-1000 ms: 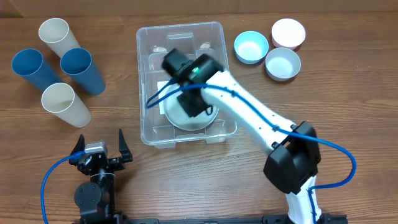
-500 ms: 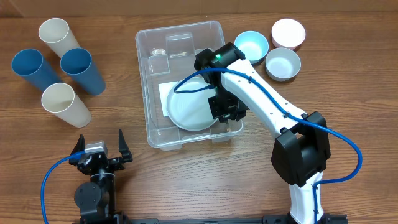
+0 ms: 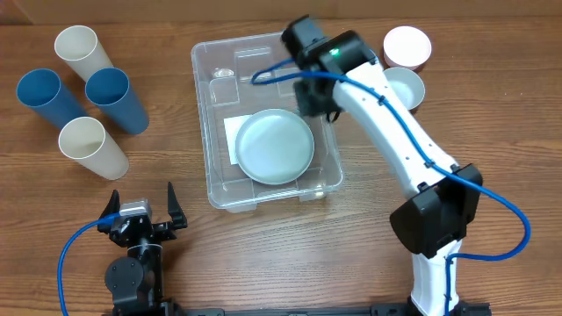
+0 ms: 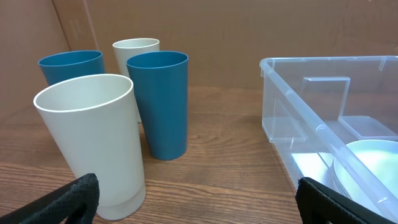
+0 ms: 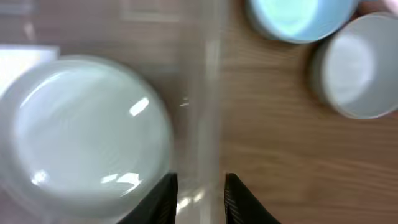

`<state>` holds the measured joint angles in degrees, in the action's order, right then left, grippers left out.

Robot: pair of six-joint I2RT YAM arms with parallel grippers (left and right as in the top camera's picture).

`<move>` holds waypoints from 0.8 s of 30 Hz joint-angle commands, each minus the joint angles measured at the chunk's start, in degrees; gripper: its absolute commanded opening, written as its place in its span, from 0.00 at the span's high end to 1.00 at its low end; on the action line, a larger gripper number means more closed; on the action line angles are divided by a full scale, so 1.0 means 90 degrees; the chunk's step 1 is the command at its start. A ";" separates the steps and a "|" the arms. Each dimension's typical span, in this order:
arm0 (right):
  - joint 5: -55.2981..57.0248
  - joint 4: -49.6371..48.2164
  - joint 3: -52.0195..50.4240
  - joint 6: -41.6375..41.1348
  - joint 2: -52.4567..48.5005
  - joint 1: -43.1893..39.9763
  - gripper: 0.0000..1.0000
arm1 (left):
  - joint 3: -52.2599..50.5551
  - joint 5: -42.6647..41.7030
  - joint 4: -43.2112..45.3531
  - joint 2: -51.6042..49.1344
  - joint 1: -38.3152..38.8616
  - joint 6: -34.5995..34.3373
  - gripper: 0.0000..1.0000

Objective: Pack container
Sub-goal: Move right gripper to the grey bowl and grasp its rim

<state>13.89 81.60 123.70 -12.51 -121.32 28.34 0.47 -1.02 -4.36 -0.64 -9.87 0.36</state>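
Note:
The container (image 3: 211, 114) is a clear rectangular bin at mid-table, also seen in the left wrist view (image 4: 298, 93). A pale round plate (image 3: 276, 146) lies flat on its floor, over a white label. My right gripper (image 3: 309, 96) hovers above the bin's far right wall. In the right wrist view its jaws (image 5: 200, 186) stand a narrow gap apart, with nothing held. The blurred bin wall (image 5: 202, 93) runs below them and the plate (image 5: 87, 137) lies to their left. My left gripper (image 3: 142, 197) rests wide open near the front edge, empty (image 4: 199, 205).
Two blue cups (image 3: 46, 95) (image 3: 114, 98) and two cream cups (image 3: 77, 48) (image 3: 88, 145) stand left of the bin. Right of it sit a pink-white bowl (image 3: 408, 46), a white bowl (image 3: 406, 88) and a light blue bowl (image 5: 292, 15).
My right arm swung from over the plate to the bin's far right wall, leaving the plate lying inside. The bin shifted slightly right early on. The right jaws narrowed. The left arm stayed still.

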 commanded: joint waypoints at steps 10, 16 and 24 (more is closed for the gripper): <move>-0.1144 0.1719 -0.0017 -0.0189 0.0170 -0.1345 0.78 | -0.0019 -0.0005 -0.0012 0.0046 -0.0044 0.0087 0.00; -0.1229 0.1661 -0.0857 -0.0699 0.0170 -0.0583 0.78 | -0.0019 -0.0005 -0.0012 0.0046 -0.0044 0.0087 0.00; -0.1430 0.1469 -0.1343 -0.0860 0.0170 -0.0270 0.78 | -0.0019 -0.0005 -0.0012 0.0046 -0.0044 0.0087 0.00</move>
<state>2.76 95.15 111.83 -19.33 -121.32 25.08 0.47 -1.02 -4.36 -0.64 -9.87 0.36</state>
